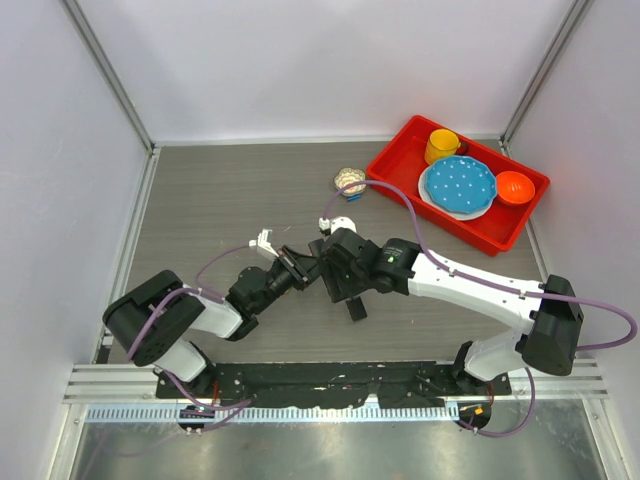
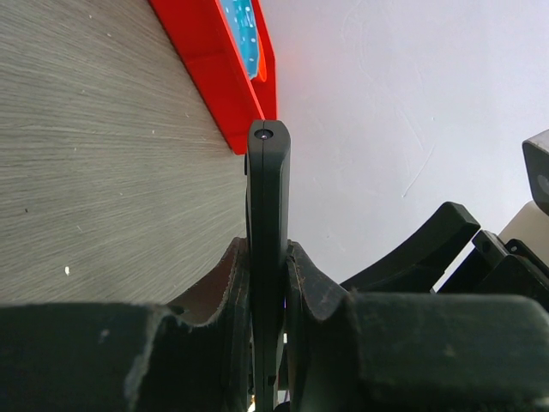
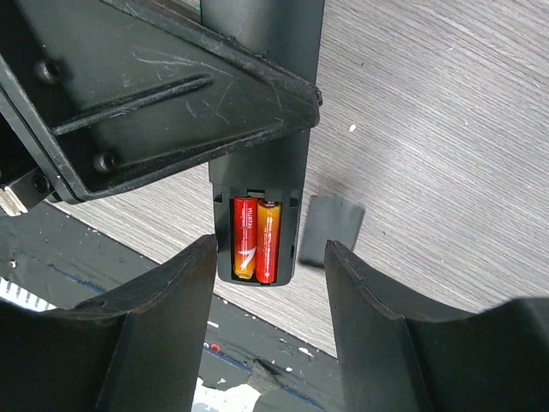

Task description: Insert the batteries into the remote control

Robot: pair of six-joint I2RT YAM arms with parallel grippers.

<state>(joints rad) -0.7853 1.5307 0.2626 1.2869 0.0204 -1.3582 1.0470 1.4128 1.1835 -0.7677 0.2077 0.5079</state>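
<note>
The left claw (image 2: 268, 251) grips the remote control (image 3: 257, 172), whose long axis runs up the frame between the fingers of the half-open, empty right claw (image 3: 270, 249), with two batteries (image 3: 256, 240) seated.

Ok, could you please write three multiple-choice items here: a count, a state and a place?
1. How many batteries sit in the remote control? A none B two C four
2. The left gripper is: A open B shut on the remote control C out of view
3. Where is the loose black cover? A on the table B fitted on the remote control C in the left gripper
Key: 1B, one red and one orange show in the bay. 2B, it clamps the bar's sides. 3A, it lies flat on the wood grain.
</note>
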